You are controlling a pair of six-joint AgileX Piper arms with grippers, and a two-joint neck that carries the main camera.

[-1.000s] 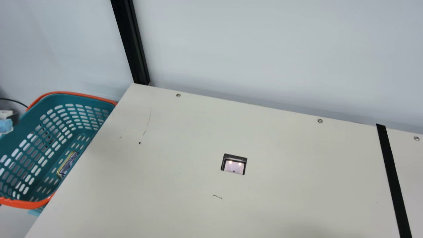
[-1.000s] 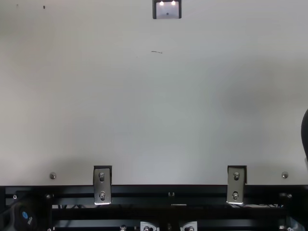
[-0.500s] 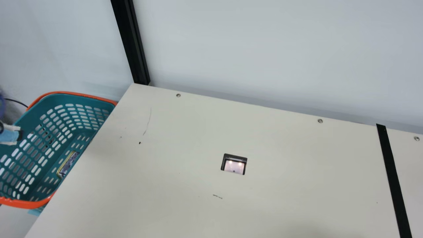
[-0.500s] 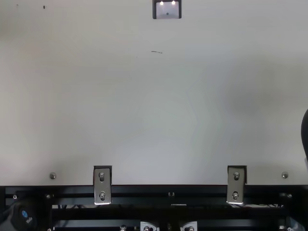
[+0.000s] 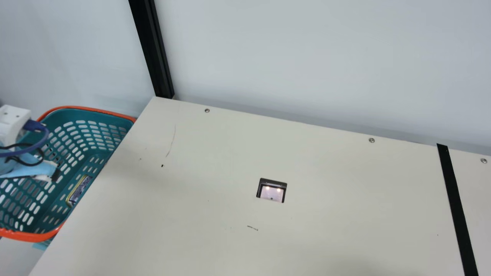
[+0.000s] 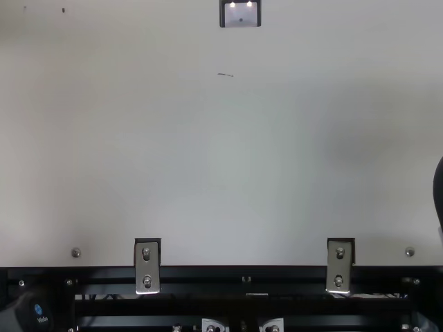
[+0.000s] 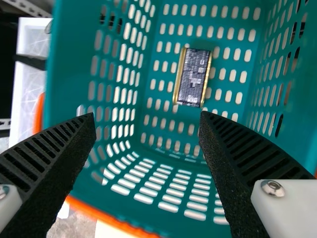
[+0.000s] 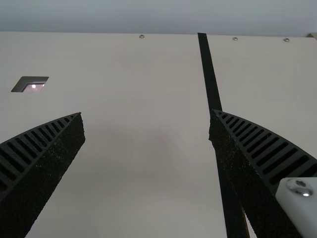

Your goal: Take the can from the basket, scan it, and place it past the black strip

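Comparison with half a second ago: our left gripper [image 5: 56, 175] has advanced from the main view's left edge farther over the basket [image 5: 96, 111]; its fingers stand apart, empty. We find the can [image 7: 194, 77] unmoved on the basket's floor, perforated walls around it. Our right gripper [image 8: 147, 121], spread wide and empty, is above the cream table [image 5: 345, 207], near the black strip [image 5: 456, 203]. We log a scanner [image 5: 272, 191] set into the scuffed tabletop, a black post [image 5: 151, 50] by the corner, pale wall [image 5: 307, 57] behind.
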